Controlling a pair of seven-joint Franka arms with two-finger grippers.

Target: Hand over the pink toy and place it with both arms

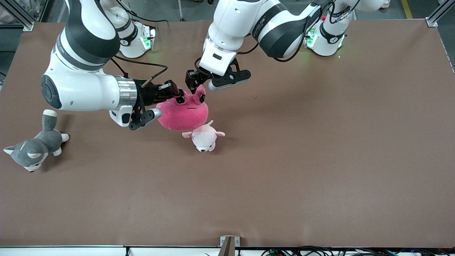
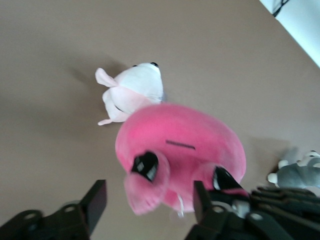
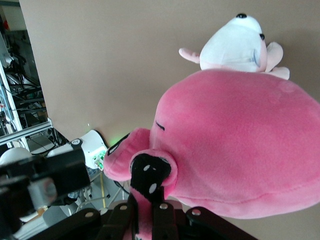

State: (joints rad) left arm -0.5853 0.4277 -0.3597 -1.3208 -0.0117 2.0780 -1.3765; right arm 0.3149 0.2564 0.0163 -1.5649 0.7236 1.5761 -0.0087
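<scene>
The pink toy (image 1: 185, 114) hangs well above the table, held by one of its dark-eyed bumps. My right gripper (image 1: 177, 94) is shut on that bump, and in the right wrist view pink fabric is pinched between the fingers of the right gripper (image 3: 148, 216) below the toy's round body (image 3: 240, 145). My left gripper (image 1: 196, 82) hovers over the toy's other eye bump. In the left wrist view the left gripper (image 2: 150, 202) stands open, one finger on each side of that bump (image 2: 147, 186), not touching it.
A small pale pink-and-white plush (image 1: 203, 138) lies on the brown table (image 1: 302, 142) and shows beside the pink toy in the front view, nearer the front camera. A grey-and-white husky plush (image 1: 33, 147) lies toward the right arm's end of the table.
</scene>
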